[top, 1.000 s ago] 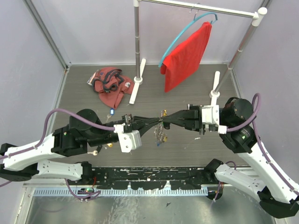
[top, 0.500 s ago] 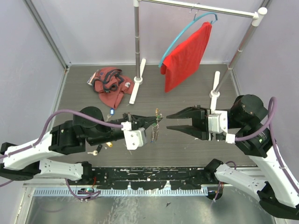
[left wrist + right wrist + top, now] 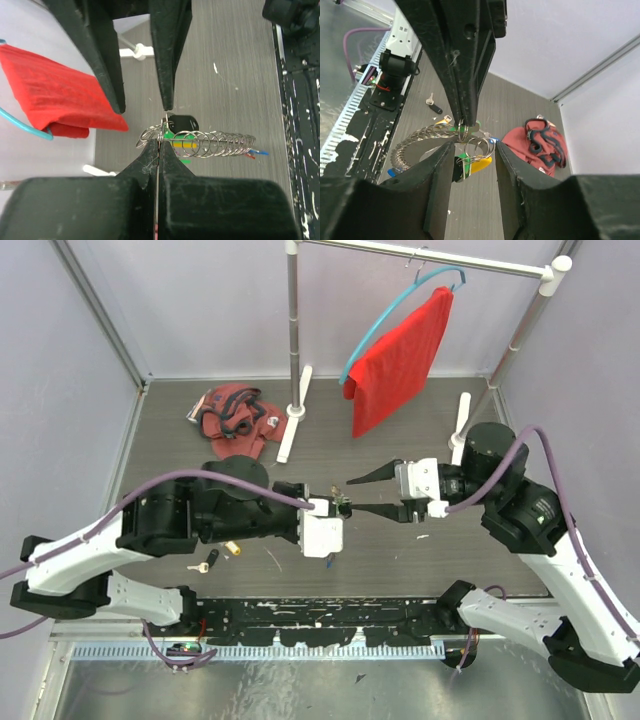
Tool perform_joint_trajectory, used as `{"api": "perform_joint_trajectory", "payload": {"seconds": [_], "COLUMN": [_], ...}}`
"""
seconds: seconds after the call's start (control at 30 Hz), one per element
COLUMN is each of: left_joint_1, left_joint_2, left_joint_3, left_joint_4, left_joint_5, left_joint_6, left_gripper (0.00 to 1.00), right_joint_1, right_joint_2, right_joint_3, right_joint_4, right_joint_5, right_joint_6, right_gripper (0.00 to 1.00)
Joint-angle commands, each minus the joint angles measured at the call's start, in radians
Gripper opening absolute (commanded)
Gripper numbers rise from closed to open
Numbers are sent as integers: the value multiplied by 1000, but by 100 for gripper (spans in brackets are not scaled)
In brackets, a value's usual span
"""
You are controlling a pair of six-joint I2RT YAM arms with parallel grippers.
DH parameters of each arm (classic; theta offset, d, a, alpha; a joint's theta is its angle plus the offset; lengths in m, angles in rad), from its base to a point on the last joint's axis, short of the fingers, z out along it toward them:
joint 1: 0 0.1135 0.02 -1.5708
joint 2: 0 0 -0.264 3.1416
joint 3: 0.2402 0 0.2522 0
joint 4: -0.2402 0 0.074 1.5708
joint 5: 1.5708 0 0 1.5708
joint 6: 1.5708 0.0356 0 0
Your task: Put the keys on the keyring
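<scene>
Two loose keys (image 3: 208,561) lie on the counter (image 3: 400,550) beside the left arm. Further keys hang from the keyring (image 3: 200,144), a chain of wire rings held above the counter between the arms. The left fingers (image 3: 150,162) are clenched on one end of the keyring. The right fingers (image 3: 437,180) stand released, one on each side of that end, grasping nothing. Judged step: the ring is being passed to the right gripper. The next move calls for closing the right fingers on that end while the ring remains steady. No container is in view.
</scene>
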State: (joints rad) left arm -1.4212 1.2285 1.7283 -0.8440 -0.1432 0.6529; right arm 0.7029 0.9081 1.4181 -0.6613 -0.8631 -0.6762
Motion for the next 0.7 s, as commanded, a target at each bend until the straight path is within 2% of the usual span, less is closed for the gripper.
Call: {"api": "perform_joint_trajectory", "payload": {"seconds": [0.0,0.1,0.27,0.4,0.67], "left_joint_1": [1,1,1,1,1], "left_joint_2": [34,99,121,131,146], "left_joint_3": [78,114,128,134,138], "left_joint_4": [-125,-163,-166,-169,-164], "left_joint_5": [-57,-88,-130,-153,-176], "left_joint_6": [17,23,35,40,50], "left_gripper": [0,0,0,0,0], "right_joint_1": [1,1,2,1,2], "right_joint_2": [0,-1,-10,-11,0], "right_joint_3": [-27,-76,-139,-146,-158], "right_joint_4": [56,119,188,192,168], "right_joint_5": [29,35,57,83,99], "right_joint_6": [53,113,169,181,175], "right_gripper": [43,42,40,33,31]}}
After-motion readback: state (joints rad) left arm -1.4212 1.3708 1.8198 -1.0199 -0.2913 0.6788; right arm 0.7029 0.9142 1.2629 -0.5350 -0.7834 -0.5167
